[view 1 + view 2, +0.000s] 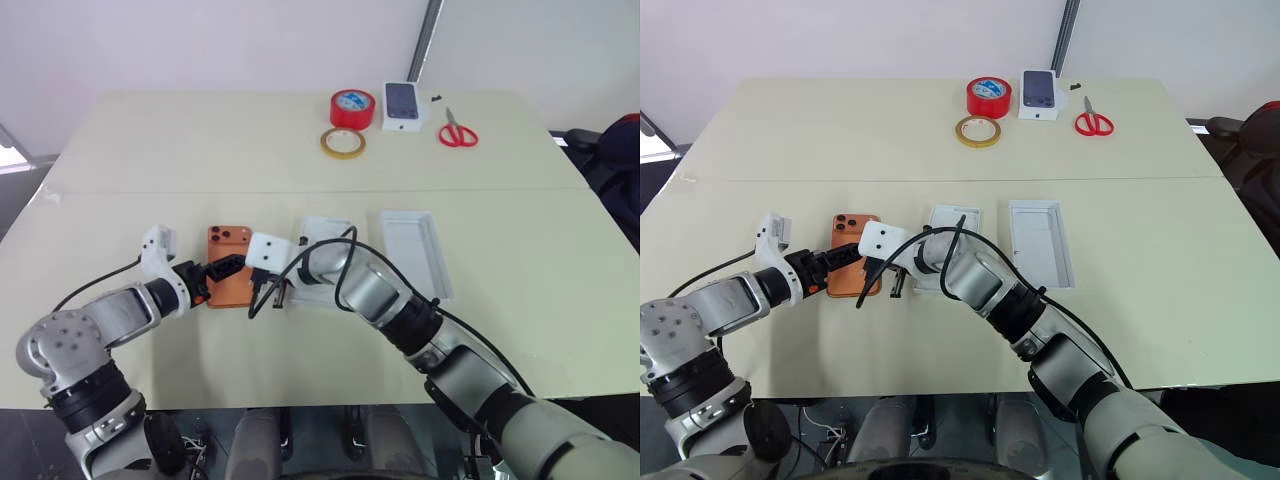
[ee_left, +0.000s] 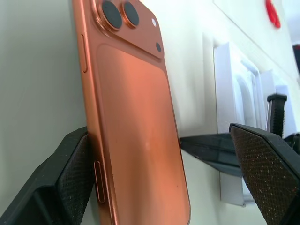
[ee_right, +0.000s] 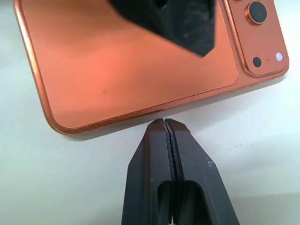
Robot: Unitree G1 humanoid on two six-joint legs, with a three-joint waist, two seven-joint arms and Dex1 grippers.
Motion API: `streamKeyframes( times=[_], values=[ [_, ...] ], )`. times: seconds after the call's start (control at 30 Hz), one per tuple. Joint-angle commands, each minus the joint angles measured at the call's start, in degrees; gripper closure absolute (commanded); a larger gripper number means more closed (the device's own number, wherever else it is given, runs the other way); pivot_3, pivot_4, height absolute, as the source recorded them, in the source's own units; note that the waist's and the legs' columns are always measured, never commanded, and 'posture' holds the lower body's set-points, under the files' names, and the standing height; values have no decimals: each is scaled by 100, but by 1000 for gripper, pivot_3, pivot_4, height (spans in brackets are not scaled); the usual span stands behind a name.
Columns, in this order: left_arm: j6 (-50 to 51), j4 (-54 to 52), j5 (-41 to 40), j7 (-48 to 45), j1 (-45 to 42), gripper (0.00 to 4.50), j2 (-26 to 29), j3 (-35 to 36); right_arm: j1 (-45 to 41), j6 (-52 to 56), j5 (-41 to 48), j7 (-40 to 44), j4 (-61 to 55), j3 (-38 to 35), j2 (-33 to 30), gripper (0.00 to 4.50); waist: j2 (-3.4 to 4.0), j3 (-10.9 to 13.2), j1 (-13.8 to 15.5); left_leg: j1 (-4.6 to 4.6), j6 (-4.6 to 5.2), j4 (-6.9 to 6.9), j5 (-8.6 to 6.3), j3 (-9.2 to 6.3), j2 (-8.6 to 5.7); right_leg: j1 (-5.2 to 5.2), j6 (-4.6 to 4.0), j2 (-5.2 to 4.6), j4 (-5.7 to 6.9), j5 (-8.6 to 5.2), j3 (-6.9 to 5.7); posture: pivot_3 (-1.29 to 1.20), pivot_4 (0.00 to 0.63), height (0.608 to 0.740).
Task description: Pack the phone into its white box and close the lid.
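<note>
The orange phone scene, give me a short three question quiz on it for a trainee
1. True or false: the slim orange smartphone lies camera side up on the table.
2. Which end effector is shut: left or right?
3. What red-handled tool lies at the cream table's far edge?

Key:
1. True.
2. Right; its tips meet at the phone's long edge, while the left stands open around the phone.
3. Scissors.

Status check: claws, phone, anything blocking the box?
Left claw open, straddling the phone. Right claw shut, tips at the phone's edge. Phone flat on table, camera side up, not boxed. Right arm lies over the white box.
</note>
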Motion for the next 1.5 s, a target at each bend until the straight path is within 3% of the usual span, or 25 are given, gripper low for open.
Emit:
streamKeyframes(
  times=[0.03,0.07,0.23,0.57,0.67,0.73,0.77,1.03,1.3,1.5],
  values=[
    [50,53,-151,211,-32,14,-126,220,5,-33,-19,32,-316,-49,5,4500,0,0,2,0,-2,0,-1,0,0,0,0,-1,0,0,0,0,150,740],
    [50,55,-192,257,-31,14,-155,245,9,-27,-17,38,-337,-55,-8,4500,0,0,5,0,-2,0,-1,0,0,0,0,-1,0,0,0,0,150,740],
    [50,141,-434,447,-35,2327,-219,428,8,-21,-8,48,-384,-82,-51,4500,-2,1,11,-4,-3,0,-2,0,-1,-2,-1,-3,-3,0,0,0,150,740],
    [50,316,-895,942,-140,2327,-326,779,29,-5,-5,59,-478,-85,-74,4500,-3,2,10,-6,-4,-1,-2,-1,0,-5,-1,-6,-3,0,0,0,150,740],
    [50,339,-1029,1073,-167,3168,-397,894,6,14,5,65,-522,-102,-74,4500,-3,2,11,-7,-4,-1,-3,-1,-1,-5,-2,-14,-5,0,0,0,150,740],
    [50,349,-1121,1149,-181,4188,-406,930,-9,14,7,70,-575,-121,-93,4500,-7,0,37,-7,-5,-1,-3,-1,-1,-5,-2,-17,-6,0,-1,0,150,740],
    [50,338,-1246,1196,-227,4468,-416,981,-23,58,45,97,-728,-198,-145,4500,-7,0,31,-4,-5,-1,-3,-6,-2,-2,-3,-21,-7,0,-7,0,150,740],
    [-510,420,-2548,2043,-513,4468,-453,846,269,295,909,650,-2356,-1268,-924,4500,-17,7,50,-23,-5,-3,-3,-8,-6,-9,-4,-29,-21,1,-10,0,150,740],
    [-1719,604,-4096,3229,-631,4468,-620,-962,985,643,1892,1198,-2895,-2661,-2372,4500,-19,8,103,-23,3,-3,-8,-7,-19,1,-5,-47,-36,1,-10,0,150,740],
    [-2268,1165,-3869,3070,-875,4468,-632,-1972,1804,685,2292,1228,-3117,-3200,-3050,4500,-17,11,105,-20,22,-3,-3,0,-14,1,-5,-32,-39,0,-9,0,150,740]
  ],
)
